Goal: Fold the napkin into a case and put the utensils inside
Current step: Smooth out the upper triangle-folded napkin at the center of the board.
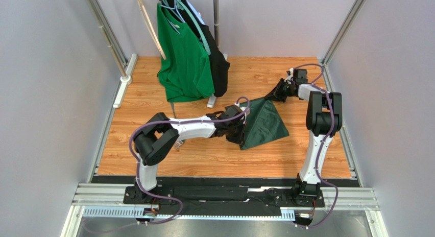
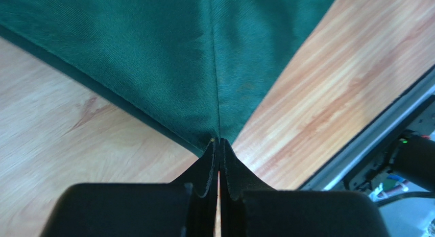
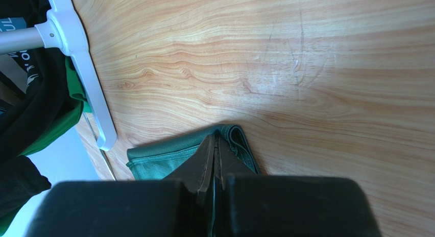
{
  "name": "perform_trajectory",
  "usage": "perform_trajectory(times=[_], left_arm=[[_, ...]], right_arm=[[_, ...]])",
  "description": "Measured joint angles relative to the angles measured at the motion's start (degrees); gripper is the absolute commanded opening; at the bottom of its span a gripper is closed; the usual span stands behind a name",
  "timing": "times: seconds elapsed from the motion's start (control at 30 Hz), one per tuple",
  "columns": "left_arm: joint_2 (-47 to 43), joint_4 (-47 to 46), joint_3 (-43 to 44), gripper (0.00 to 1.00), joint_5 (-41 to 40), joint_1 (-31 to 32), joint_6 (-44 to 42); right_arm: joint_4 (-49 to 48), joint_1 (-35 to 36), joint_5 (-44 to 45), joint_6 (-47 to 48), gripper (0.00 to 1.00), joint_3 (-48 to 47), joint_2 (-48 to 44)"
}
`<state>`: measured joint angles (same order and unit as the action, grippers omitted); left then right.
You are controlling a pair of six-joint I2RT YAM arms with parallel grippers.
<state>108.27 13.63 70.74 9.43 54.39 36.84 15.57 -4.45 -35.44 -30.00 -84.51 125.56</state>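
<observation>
You have one napkin (image 1: 265,122), right of centre in the top view, stretched between two claws. Bare worktop (image 1: 230,160) runs below it. One green T-shirt (image 1: 184,58) and one black garment (image 1: 220,68) hang at upper centre. The left claw (image 2: 219,143) is clamped on a napkin corner, and the right claw (image 3: 216,140) on a folded edge.

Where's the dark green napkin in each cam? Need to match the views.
Top external: dark forest-green cloth napkin right of centre, held between left gripper and right gripper.
Left wrist: fills the upper frame, corner pinched at the fingertips.
Right wrist: bunched at bottom, left of centre, pinched at the fingertips.
Shared landmark: light wood-grain tabletop, under it in all three.
</observation>
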Motion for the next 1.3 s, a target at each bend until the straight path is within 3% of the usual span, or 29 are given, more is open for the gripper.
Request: perform_trajectory(times=[0.1,0.6,0.87,0.97,1.0,1.07,1.17,1.3], left_arm=[[3.39,-3.80,-2.16,0.00,2.49,-0.09,1.33],[3.45,-19.47,-9.75,0.00,7.39,-0.04,5.95],[2.95,-17.22,-8.66,0.01,5.49,0.26,5.31],[2.16,-12.13,-7.08,0.21,3.76,0.46,3.48],[1.68,-9.92,-6.58,0.31,2.58,0.55,2.54],[0.07,-5.05,-5.62,0.37,-0.04,0.61,0.48],[-2.78,1.84,-3.56,0.51,-3.30,0.35,-1.55],[-9.86,7.28,-0.79,0.50,-4.39,-1.86,-2.97]], right_arm=[[0.02,0.00,-0.02,0.00,0.00,-0.07,0.04],[4.72,-0.83,0.39,-3.45,0.00,-4.55,2.49],[8.50,-1.77,-0.37,-1.07,0.02,-9.97,4.90],[9.77,-2.14,1.09,-0.07,0.09,-12.02,4.85],[10.25,-2.32,1.42,0.15,0.16,-12.74,4.59],[11.26,-2.40,2.05,0.50,0.32,-12.83,3.15],[13.35,-2.12,5.29,1.60,0.46,-9.25,-3.19],[17.00,1.55,14.16,3.96,0.52,1.86,-20.11]])
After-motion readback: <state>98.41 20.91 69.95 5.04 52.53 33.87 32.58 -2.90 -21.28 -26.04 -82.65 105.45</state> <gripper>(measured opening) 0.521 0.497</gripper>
